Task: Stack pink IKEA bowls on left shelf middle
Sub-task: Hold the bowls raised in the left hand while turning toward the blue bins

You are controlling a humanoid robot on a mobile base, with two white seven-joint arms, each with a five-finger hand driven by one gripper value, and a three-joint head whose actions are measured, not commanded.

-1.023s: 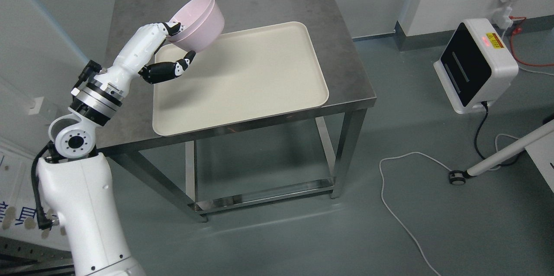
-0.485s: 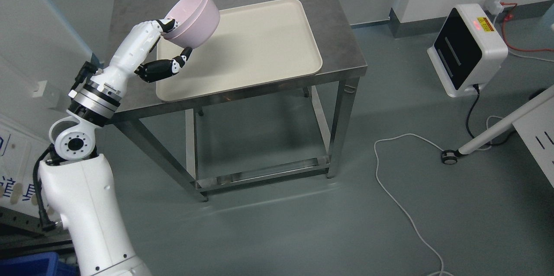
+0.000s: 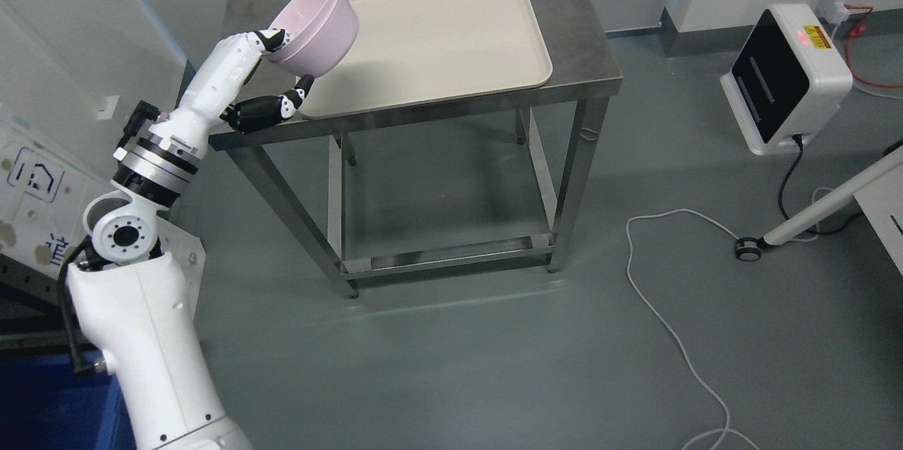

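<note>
Along the picture's left edge stand a pale wall and a white panel with blue print (image 3: 32,178), and a blue bin (image 3: 49,411) fills the bottom-left corner. The left arm rises from there, close to that wall, with only a narrow strip of floor between it and the steel table's (image 3: 585,48) left legs.

The left hand (image 3: 264,76) is clamped on the pink bowls (image 3: 314,27), which look like two nested together, judging by a doubled rim. One dark fingertip (image 3: 276,36) hooks over the rim at the upper side, and another presses the wall of the bowls from below. The bowls are held tilted, opening toward the upper left, in the air above the table's front-left corner and just over the near-left corner of the cream tray (image 3: 451,34); they do not touch the tray.

The tray covers part of the tabletop, its near edge lying close to the table's front edge, a bare steel strip running along the right edge. Under the top the frame is open down to a low rail.

Right of the table is wide grey floor, crossed by a white cable (image 3: 656,309). Further right stand a white and black box unit (image 3: 786,76) near the wall and a white wheeled leg (image 3: 811,221).
</note>
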